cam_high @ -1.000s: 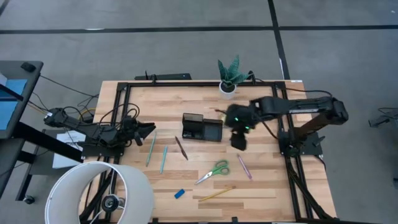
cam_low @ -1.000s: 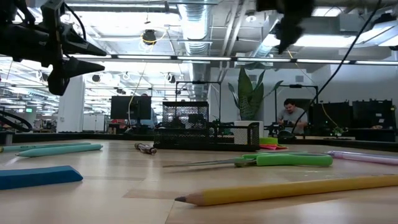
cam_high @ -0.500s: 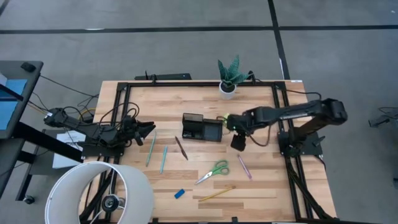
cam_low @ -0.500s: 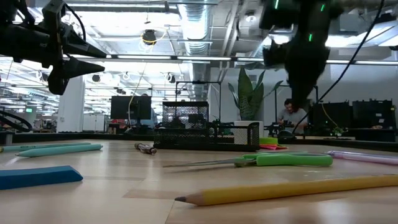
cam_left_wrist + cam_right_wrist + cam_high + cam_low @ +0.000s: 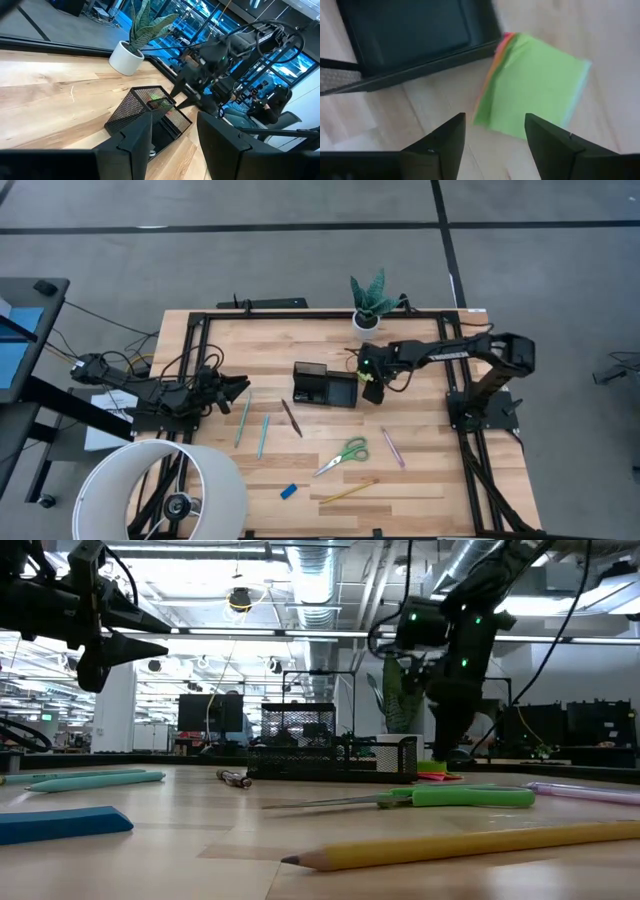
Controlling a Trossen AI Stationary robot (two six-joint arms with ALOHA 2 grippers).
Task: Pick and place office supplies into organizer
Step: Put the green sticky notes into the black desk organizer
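Yellow pencil [image 5: 470, 843]: nearest you in the low view, lying flat near the table's front edge, with the small blue eraser [image 5: 288, 491] just to its left in the high view. Neither is touched.

Green-handled scissors [image 5: 343, 454]: one row back, flat on the wood, with the pink pen [image 5: 393, 448] to their right.

Teal pens [image 5: 252, 426]: two of them side by side on the left half, the brown pen [image 5: 291, 417] just beyond them toward the middle.

Left gripper [image 5: 172, 140]: you have it parked at the table's left side, fingers parted around empty air, facing the organizer from well apart.

Organizer [image 5: 325, 384]: black mesh tray at mid-table. The compartment you see from the right wrist is empty; the other compartments you cannot judge.

Sticky-note pad [image 5: 532, 91]: lime green with coloured edges, flat on the table just beside the organizer's right end, outside it.

Right gripper [image 5: 370, 387]: low over the pad, fingers about half open and holding nothing. The pad shows between and just past the two fingers [image 5: 440, 145] in the right wrist view.

Step in hand: by the look of it, you are lining up to pick the pad.

Next move: likely bring the fingers down astride the pad's edges, close, lift, then carry it the short way over the tray wall.

Potted plant [image 5: 368, 301]: farthest back, at the rear edge. Leave it alone.
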